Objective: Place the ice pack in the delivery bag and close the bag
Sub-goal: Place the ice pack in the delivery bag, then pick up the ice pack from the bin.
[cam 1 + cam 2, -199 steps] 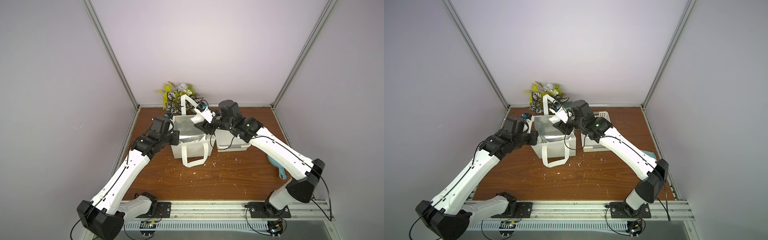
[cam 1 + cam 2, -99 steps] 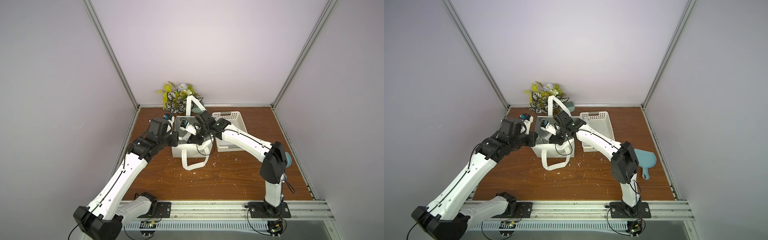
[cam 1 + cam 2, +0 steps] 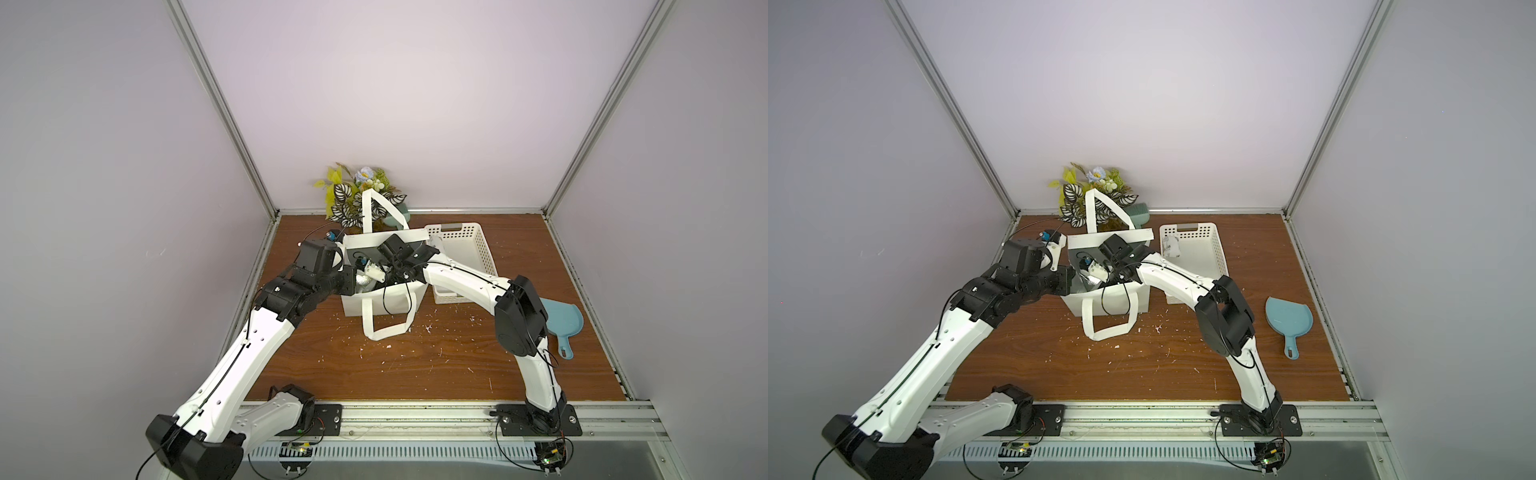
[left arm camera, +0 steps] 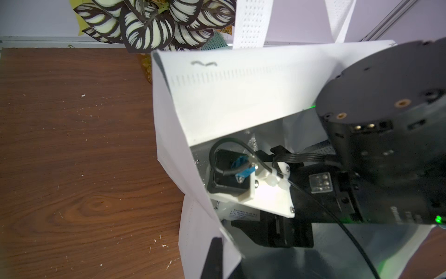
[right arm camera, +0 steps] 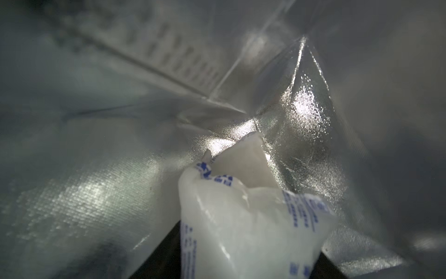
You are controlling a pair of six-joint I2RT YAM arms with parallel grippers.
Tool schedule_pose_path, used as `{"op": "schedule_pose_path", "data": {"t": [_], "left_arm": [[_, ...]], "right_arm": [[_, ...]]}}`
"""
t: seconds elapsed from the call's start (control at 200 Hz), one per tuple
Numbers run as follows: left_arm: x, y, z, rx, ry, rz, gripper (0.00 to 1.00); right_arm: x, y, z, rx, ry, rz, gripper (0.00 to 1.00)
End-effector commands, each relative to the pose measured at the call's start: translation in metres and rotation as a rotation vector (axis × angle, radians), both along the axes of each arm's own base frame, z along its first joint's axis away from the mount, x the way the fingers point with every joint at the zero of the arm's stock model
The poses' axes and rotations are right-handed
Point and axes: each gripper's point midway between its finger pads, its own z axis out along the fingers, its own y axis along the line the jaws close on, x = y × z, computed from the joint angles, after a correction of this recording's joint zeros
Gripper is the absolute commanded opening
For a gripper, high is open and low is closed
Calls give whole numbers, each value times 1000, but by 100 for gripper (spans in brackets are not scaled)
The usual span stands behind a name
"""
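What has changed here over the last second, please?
The right claw carried the ice pack from above the rim of the delivery bag down inside, against the foil lining; whether it has let go is unclear. The left claw stays clamped on the bag's rim; basket and dustpan unmoved.

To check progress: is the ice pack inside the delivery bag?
Yes, the right wrist view shows the ice pack amid the silver lining of the delivery bag.
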Motion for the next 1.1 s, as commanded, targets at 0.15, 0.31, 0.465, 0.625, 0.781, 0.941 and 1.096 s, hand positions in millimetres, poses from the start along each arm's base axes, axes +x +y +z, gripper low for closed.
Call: {"op": "schedule_pose_path", "data": {"t": [0.15, 0.31, 0.465, 0.625, 0.781, 0.941, 1.096], "left_arm": [[5, 7, 6, 9, -29, 37, 1], [11, 13, 9, 22, -38, 77, 0], [16, 14, 9, 21, -32, 103, 0], [19, 13, 11, 17, -34, 108, 0], [21, 11, 11, 14, -29, 103, 0], [22, 9, 13, 10, -28, 100, 0], [23, 7, 14, 2, -26, 89, 0]], "right_arm": [[5, -5, 114, 173, -171, -38, 88], [2, -25, 165, 229, -272, -77, 93], [2, -63, 222, 344, -371, -161, 97], [19, -121, 269, 528, -415, -332, 99], [61, -187, 259, 573, -438, -586, 99], [111, -227, 199, 459, -399, -828, 99], [156, -244, 138, 402, -333, -987, 99]]}}
